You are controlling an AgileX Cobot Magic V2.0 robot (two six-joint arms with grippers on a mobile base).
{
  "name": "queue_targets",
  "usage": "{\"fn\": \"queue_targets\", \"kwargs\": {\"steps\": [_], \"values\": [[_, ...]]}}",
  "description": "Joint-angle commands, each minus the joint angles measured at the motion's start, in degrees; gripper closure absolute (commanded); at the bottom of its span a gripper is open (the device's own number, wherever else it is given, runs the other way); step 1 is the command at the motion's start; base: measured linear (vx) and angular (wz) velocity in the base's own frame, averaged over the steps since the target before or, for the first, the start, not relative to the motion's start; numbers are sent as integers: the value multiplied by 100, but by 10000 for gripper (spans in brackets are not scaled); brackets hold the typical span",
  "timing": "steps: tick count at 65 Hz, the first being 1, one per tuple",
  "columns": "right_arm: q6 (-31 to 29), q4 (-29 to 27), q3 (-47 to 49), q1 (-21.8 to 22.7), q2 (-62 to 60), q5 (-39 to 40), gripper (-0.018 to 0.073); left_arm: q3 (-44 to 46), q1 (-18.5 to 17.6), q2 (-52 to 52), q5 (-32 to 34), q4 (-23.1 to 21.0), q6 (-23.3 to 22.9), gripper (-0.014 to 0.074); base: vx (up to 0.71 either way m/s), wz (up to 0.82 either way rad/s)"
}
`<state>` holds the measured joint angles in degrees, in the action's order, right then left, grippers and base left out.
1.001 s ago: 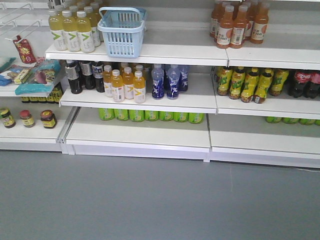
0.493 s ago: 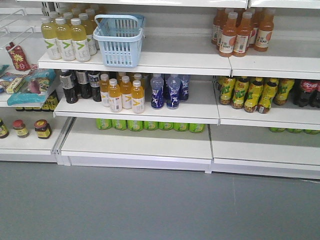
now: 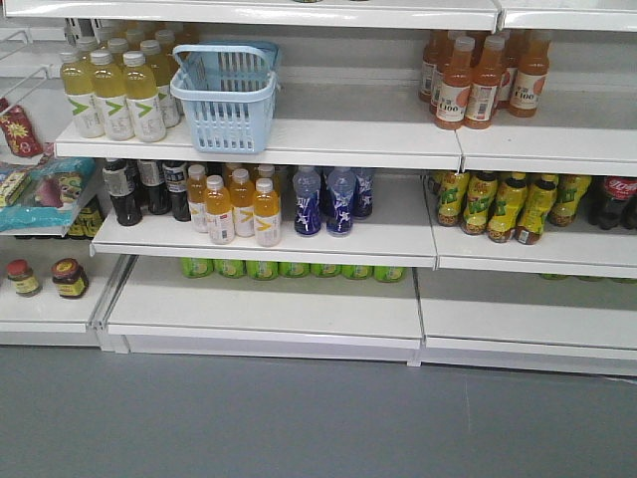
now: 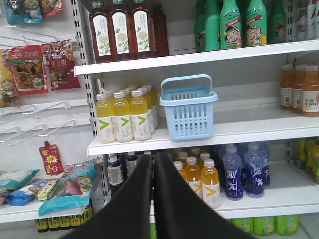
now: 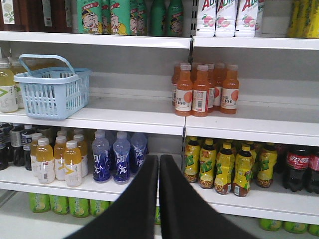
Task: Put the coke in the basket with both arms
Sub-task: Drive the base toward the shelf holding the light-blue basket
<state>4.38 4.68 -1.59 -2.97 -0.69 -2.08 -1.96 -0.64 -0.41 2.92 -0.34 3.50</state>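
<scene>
Nearest to me are the two arms, both held back from the shelving. The left gripper (image 4: 153, 162) has its fingers pressed flat together with nothing between them, and the right gripper (image 5: 159, 162) is closed and empty in the same way. A stretch of grey floor (image 3: 299, 418) lies between the robot and the store shelves.

The coke bottles (image 5: 298, 168), dark with red labels, are on the middle shelf at its far right end, just beside a row of yellow-labelled bottles (image 5: 224, 167). They stand upright, so their long axis is vertical. From the right gripper they lie well off to the right and a little below its tips, and from the left gripper they are out of sight altogether. The right arm looks to me the nearer one for the pick, and its closed fingers would have to part first.

The basket (image 4: 188, 107), light blue with its loop handle raised, stands one shelf higher and well to the left, next to the pale yellow drink bottles (image 4: 122, 117). It sits almost straight ahead of the left gripper. I expect the left arm to deal with the basket.
</scene>
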Motion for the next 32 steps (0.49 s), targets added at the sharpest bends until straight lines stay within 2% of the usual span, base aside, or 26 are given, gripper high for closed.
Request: {"fn": "queue_targets", "kwargs": {"steps": [1, 32], "values": [[-22, 58, -85, 13, -82, 403, 564, -34, -37, -116, 403, -45, -47, 603, 15, -4], [-22, 58, -85, 13, -82, 403, 564, -34, -37, -116, 403, -45, -47, 603, 15, -4]]}}
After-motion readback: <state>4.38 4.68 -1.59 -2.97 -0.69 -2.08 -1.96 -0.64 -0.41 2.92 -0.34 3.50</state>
